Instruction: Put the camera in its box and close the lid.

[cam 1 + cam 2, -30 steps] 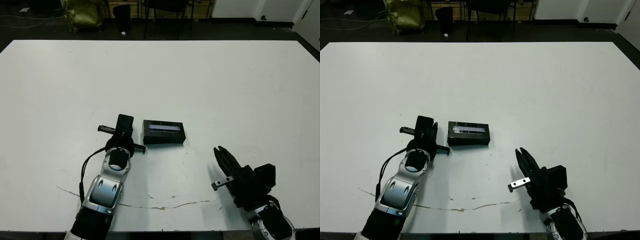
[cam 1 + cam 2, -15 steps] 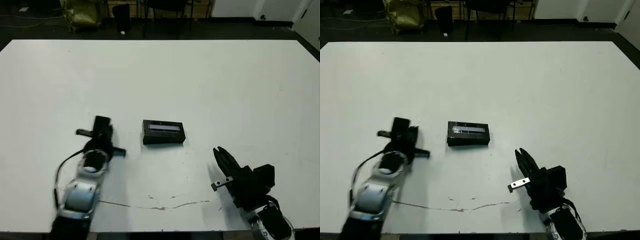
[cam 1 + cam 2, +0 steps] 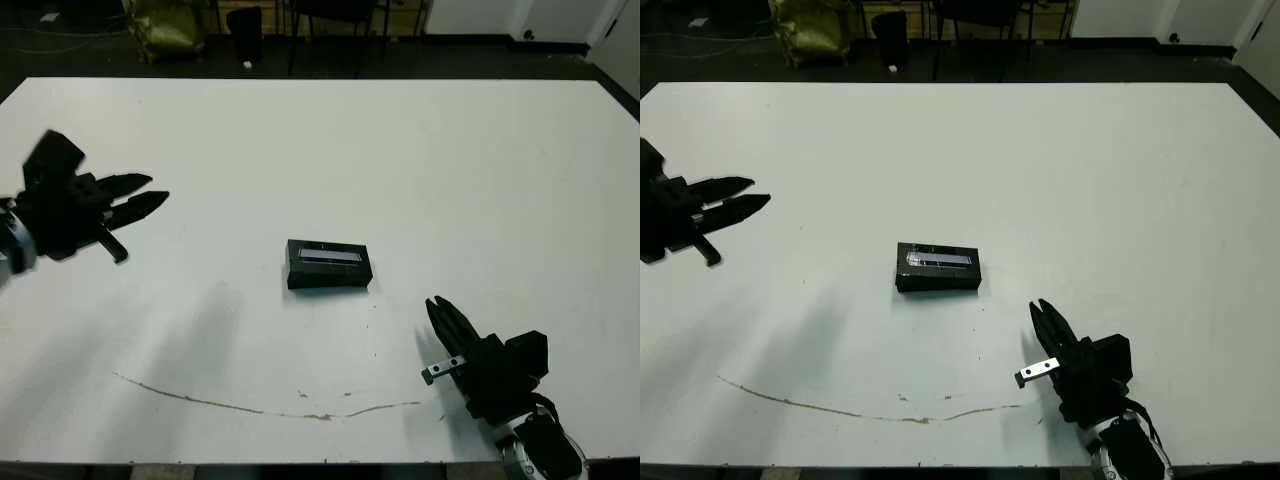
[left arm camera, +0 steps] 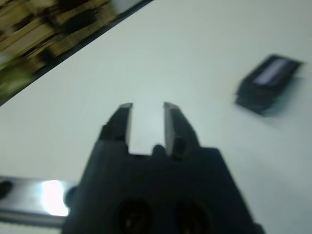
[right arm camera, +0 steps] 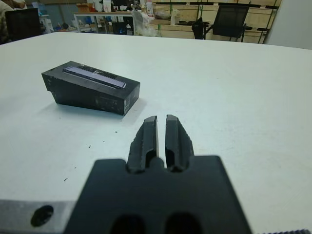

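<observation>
From the head views, the lid (image 3: 329,263) sits closed on its box near the table's middle, its long axis running left to right with the greyish-lilac strip facing up. The left gripper (image 3: 135,197) hangs well off to the robot's left, fingers a little apart and empty. The right gripper (image 3: 441,318) rests nearer the box, below and to its right, fingers pressed together and holding nothing. The camera itself is nowhere visible; presumably it lies inside, though that cannot be confirmed.

The left wrist view is blurred: the spread fingers (image 4: 122,122) frame bare table (image 4: 146,58), with the box well apart.

The right wrist view shows the closed box ahead and to one side of the shut fingertips (image 5: 150,127), near but not touching.
</observation>
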Robot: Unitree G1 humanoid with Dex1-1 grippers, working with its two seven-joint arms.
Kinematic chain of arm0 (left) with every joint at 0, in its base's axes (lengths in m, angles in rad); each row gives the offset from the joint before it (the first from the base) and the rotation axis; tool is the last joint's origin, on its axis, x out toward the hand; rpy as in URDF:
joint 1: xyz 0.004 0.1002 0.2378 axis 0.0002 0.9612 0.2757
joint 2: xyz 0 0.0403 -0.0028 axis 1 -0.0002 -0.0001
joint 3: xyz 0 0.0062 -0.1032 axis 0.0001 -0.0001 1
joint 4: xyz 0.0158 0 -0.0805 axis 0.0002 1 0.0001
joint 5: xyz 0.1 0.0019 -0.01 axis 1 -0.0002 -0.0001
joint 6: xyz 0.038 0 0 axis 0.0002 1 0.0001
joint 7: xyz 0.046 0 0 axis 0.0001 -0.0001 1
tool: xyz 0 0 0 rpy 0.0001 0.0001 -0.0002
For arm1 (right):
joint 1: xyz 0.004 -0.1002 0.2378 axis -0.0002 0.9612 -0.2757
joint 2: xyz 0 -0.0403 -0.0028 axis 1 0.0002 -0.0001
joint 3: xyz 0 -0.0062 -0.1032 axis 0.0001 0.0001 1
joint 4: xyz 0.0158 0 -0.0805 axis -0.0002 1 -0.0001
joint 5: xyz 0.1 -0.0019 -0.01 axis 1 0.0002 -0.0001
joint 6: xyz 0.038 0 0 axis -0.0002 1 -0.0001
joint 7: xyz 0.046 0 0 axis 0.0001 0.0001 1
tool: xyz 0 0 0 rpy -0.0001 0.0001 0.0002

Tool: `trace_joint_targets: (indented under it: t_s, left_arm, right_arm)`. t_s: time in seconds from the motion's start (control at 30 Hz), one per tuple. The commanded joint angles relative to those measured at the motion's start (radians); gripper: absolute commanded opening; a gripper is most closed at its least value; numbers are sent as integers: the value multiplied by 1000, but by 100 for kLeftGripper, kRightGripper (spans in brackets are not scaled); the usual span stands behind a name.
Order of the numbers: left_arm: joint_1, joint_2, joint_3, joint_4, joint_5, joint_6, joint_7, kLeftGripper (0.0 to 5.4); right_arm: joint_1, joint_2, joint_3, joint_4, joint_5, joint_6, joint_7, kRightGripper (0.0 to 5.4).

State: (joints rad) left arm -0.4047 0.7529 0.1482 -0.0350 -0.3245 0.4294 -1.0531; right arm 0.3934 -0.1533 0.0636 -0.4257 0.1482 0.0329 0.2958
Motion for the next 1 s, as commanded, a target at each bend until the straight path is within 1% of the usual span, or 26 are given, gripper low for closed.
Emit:
trace_joint_targets:
  t_s: [0.03, 0.17, 0.33, 0.4, 0.47, 0.57, 0.67, 0.8, 1.0]
  left_arm:
    - [-80, 30, -81, 65, 8, -54, -102, 270]
    - [-170, 16, -176, 133, 25, -117, -206, 366]
    - [-235, -20, -285, 159, 46, -92, -245, 481]
    - [-245, -44, -327, 174, 64, -115, -258, 531]
    - [-251, -63, -357, 191, 84, -142, -265, 536]
    - [-262, -91, -382, 223, 97, -172, -278, 536]
    - [-276, -119, -398, 269, 99, -190, -302, 536]
    - [-285, -158, -392, 326, 84, -200, -330, 536]
    - [-293, -213, -372, 428, 75, -254, -342, 536]
  right_arm:
    - [22, -19, -6, 4, 0, 22, 2, 0]
    - [23, -22, -11, 2, -1, 24, 4, 0]
    - [22, -22, -13, 1, 12, 33, 9, 0]
    - [16, -24, -16, 21, 14, 2, 20, 0]
    - [12, -26, -20, 32, 13, -12, 27, 0]
    - [15, -29, -24, 12, 12, 24, 19, 0]
    - [12, -32, -28, 15, 11, 20, 24, 0]
    - [12, -29, -30, 3, 14, 39, 19, 0]
    - [-3, -33, -29, 28, 13, 14, 32, 0]
